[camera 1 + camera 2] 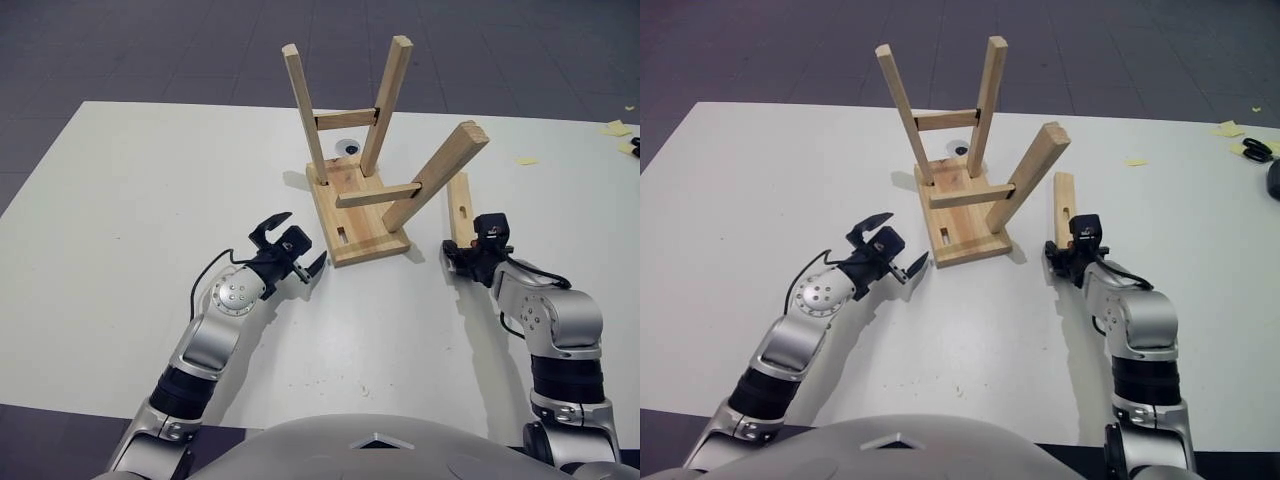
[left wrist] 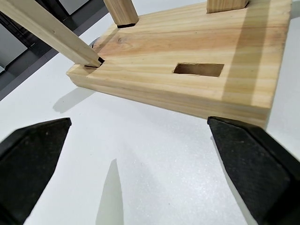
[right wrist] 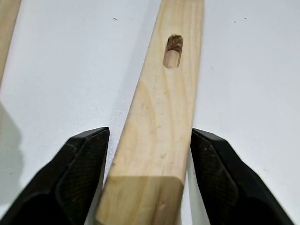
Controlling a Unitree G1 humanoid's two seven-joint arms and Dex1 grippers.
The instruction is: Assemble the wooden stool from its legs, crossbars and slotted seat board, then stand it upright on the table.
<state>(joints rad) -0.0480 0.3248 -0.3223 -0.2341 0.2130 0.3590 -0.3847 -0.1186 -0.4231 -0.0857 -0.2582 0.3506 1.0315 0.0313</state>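
The stool stands upside down: its slotted seat board (image 1: 362,225) lies flat on the white table (image 1: 120,200), with three legs (image 1: 386,105) rising from it, one crossbar joining two of them and another sticking out from the third. One slot (image 2: 198,69) in the board is empty. A loose leg (image 1: 460,207) with a mortise hole lies on the table just right of the board. My right gripper (image 3: 154,173) is open, its fingers (image 3: 79,173) on either side of that leg's near end. My left gripper (image 1: 303,240) is open, low over the table just left of the board's near corner, holding nothing.
A small dark round fitting (image 1: 348,147) sits in the table behind the stool. Yellow paper scraps (image 1: 617,128) and a dark object (image 1: 1255,150) lie at the far right edge. Bare table stretches to the left and in front.
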